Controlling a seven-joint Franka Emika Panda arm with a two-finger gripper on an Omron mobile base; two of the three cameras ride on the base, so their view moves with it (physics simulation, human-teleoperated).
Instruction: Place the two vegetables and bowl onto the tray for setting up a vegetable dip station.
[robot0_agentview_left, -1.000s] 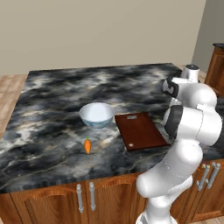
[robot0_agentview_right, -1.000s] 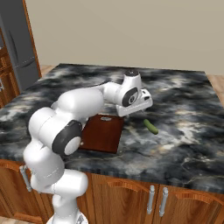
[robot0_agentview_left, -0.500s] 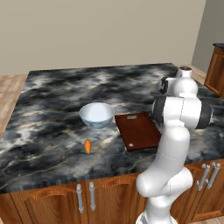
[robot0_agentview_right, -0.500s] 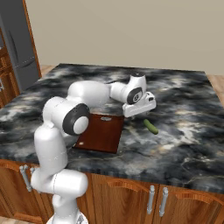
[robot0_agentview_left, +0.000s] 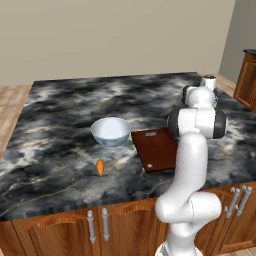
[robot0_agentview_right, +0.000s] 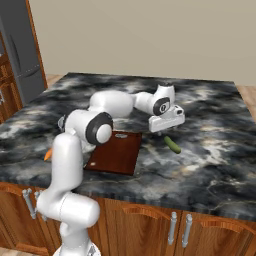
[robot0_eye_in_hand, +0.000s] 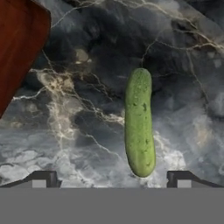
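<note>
The slim green vegetable (robot0_eye_in_hand: 139, 122) lies on the dark marble counter, right of the reddish-brown tray (robot0_eye_in_hand: 17, 43). My gripper (robot0_eye_in_hand: 111, 179) hovers over it, open, with the fingertips (robot0_eye_in_hand: 43, 178) wide apart and nothing between them. From the right base, the gripper (robot0_agentview_right: 167, 127) hangs just above and behind the green vegetable (robot0_agentview_right: 173, 145), beside the tray (robot0_agentview_right: 115, 152). The white bowl (robot0_agentview_left: 111, 131) stands left of the tray (robot0_agentview_left: 157, 149). The orange carrot (robot0_agentview_left: 100, 166) lies in front of the bowl, and a sliver of the carrot (robot0_agentview_right: 48, 155) shows behind my arm.
The counter's front edge (robot0_agentview_right: 150, 197) runs close below the tray, above wooden cabinet doors. A grey fridge (robot0_agentview_right: 17, 55) stands at the far left.
My arm has swung and stretched to the right, carrying the hand away from the tray toward the green vegetable and a little lower. The vegetables, bowl and tray have stayed put.
</note>
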